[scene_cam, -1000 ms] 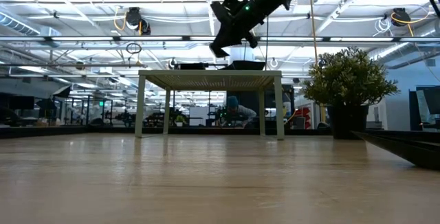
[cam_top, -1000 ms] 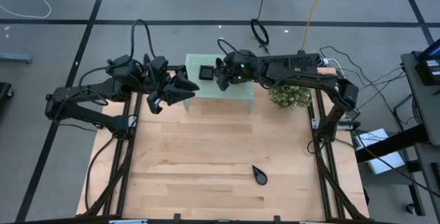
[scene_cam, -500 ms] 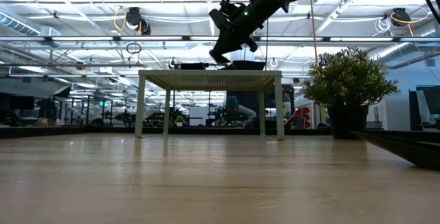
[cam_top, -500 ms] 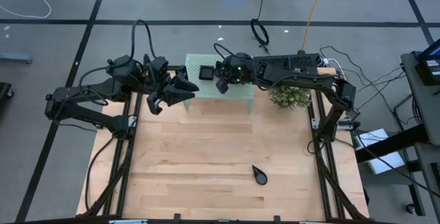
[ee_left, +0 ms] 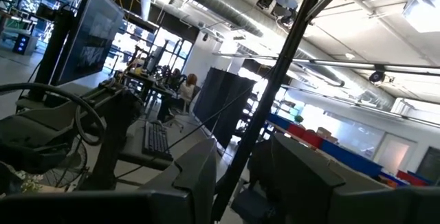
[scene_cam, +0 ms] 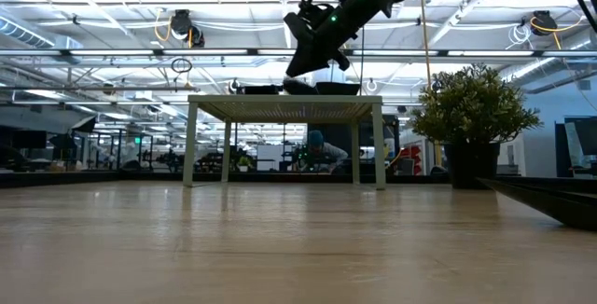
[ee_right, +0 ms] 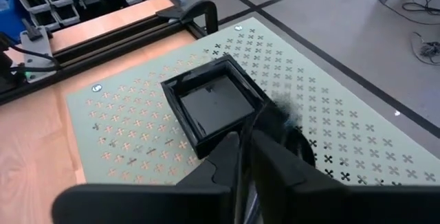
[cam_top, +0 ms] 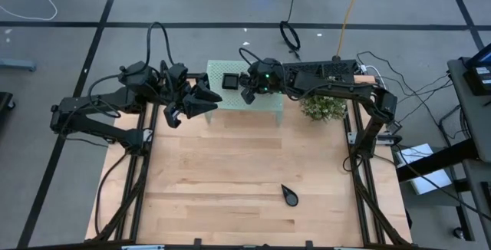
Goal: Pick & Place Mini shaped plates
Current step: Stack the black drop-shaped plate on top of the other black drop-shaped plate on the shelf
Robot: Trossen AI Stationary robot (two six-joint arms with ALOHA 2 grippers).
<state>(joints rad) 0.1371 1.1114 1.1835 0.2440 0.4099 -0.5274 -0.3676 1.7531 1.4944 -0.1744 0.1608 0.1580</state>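
— Where's the right pincer [ee_right: 247, 136]?
— Over the stand [cam_top: 272, 99], clenched on a dark plate [ee_right: 285, 124]. Square plate [ee_right: 213, 104] sits just ahead; teardrop [cam_top: 290, 196] lies far off toward the table's front.

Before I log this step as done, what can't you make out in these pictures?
- Right gripper: its fingers hide the plate under them beside the square plate.
- Left gripper: the left wrist view shows only the room.
- Teardrop plate: cut off by the right edge of the low view.
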